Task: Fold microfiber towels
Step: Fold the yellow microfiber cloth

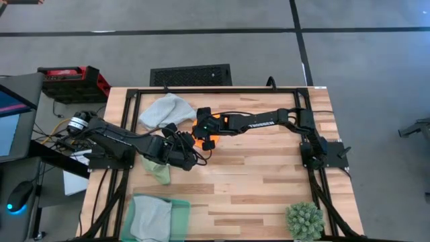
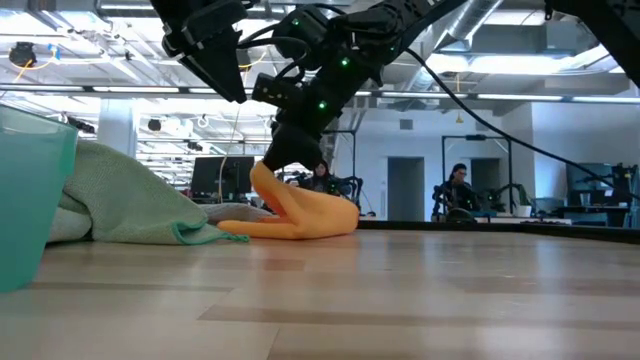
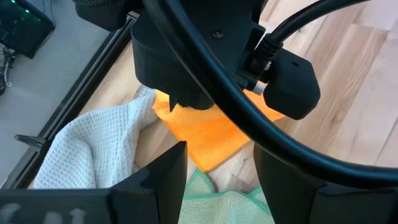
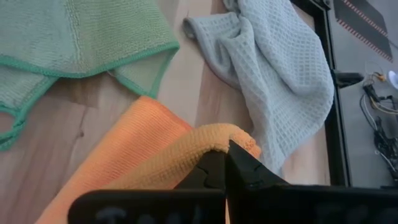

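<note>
The orange towel (image 1: 210,142) lies on the wood table just right of centre-left. My right gripper (image 1: 203,136) is over it, shut on a raised part of it (image 4: 217,140). My left gripper (image 3: 217,180) is open and empty, held above the table just near of the orange towel (image 3: 211,134); it is high in the low view (image 2: 215,55). The light green towel (image 1: 160,172) lies crumpled next to the orange one. One grey-blue towel (image 1: 164,111) lies bunched at the far left. Another (image 1: 149,216) lies in the tray. My right gripper pinches a raised fold of the orange towel (image 4: 231,135) between its two shut fingers, coming from above and slanting down. The pinched part (image 2: 264,178) is lifted off the table. The rest of the towel (image 2: 310,220) lies slack on the wood.
A green translucent tray (image 1: 180,218) stands at the near left corner and shows at the left of the low view (image 2: 30,200). A spiky green plant (image 1: 306,220) stands at the near right. Bare wood lies to the right and near side of the towels.
</note>
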Robot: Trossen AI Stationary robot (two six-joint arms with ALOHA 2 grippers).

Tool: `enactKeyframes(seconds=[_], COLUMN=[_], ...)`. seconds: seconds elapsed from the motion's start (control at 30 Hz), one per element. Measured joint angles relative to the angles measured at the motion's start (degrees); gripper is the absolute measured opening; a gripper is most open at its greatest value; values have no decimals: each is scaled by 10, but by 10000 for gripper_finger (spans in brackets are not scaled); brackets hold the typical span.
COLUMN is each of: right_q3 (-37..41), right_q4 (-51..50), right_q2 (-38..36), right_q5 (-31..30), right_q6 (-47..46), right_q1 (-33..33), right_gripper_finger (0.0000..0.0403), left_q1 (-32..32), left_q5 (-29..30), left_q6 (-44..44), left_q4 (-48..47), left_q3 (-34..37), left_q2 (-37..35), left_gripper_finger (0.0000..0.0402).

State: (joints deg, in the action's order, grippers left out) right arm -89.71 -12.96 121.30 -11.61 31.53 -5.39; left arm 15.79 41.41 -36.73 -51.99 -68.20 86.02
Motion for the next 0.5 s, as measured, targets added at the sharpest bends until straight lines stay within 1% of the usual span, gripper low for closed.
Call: enactKeyframes(seconds=[0.17,0.5], right_q3=[0,0], right_q4=[1,1], right_q2=[0,0], right_q5=[0,1], right_q6=[0,5], right_q1=[0,0], right_gripper_finger=[30,100], left_q1=[0,0], left_q5=[0,0], left_q6=[0,0], left_q4=[0,0], left_q3=[0,0], left_q2=[0,0], left_gripper_finger=[178,178])
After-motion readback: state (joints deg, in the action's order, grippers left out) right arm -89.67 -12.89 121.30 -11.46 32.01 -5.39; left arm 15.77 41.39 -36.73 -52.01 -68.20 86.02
